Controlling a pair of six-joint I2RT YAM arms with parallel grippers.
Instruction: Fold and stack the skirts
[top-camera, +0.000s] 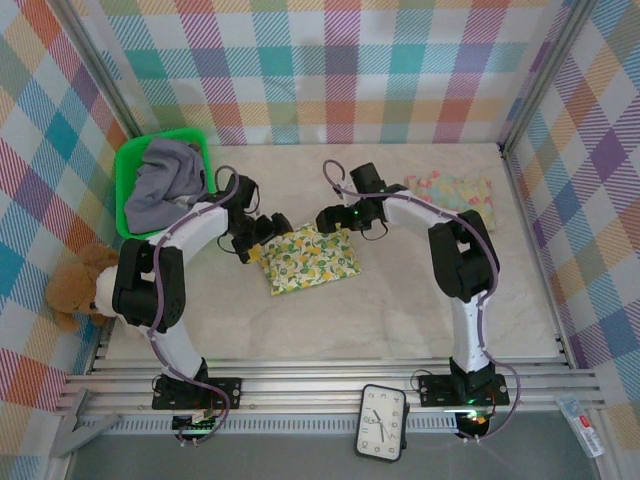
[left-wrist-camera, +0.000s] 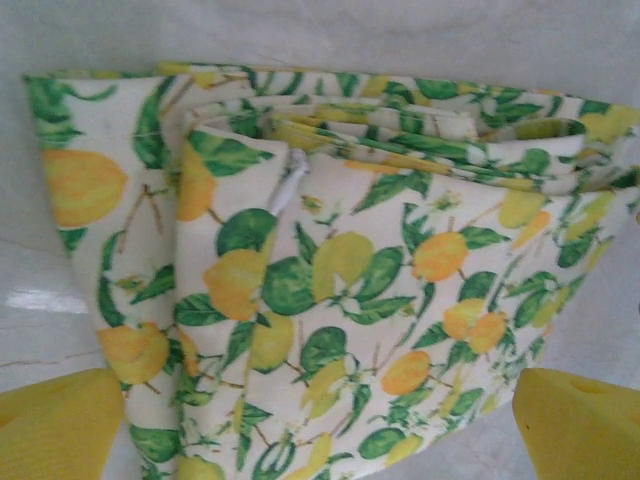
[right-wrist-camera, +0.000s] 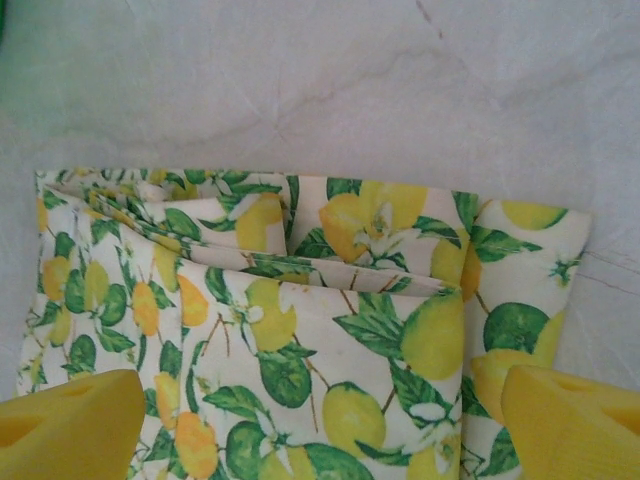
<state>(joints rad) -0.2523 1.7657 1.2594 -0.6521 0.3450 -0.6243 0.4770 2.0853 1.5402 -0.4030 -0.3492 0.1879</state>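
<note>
A folded lemon-print skirt lies flat in the middle of the table. My left gripper hovers at its left edge, and my right gripper at its far right corner. In the left wrist view the skirt lies below the gripper, whose yellow fingers stand wide apart with nothing held. The right wrist view shows the same cloth below the right gripper, its fingers spread and holding nothing. A folded pastel skirt rests at the back right. A grey skirt lies crumpled in the basket.
A green basket stands at the back left. A brown teddy bear sits against the left wall. A clock lies on the rail in front of the arm bases. Checked walls close in the table on three sides.
</note>
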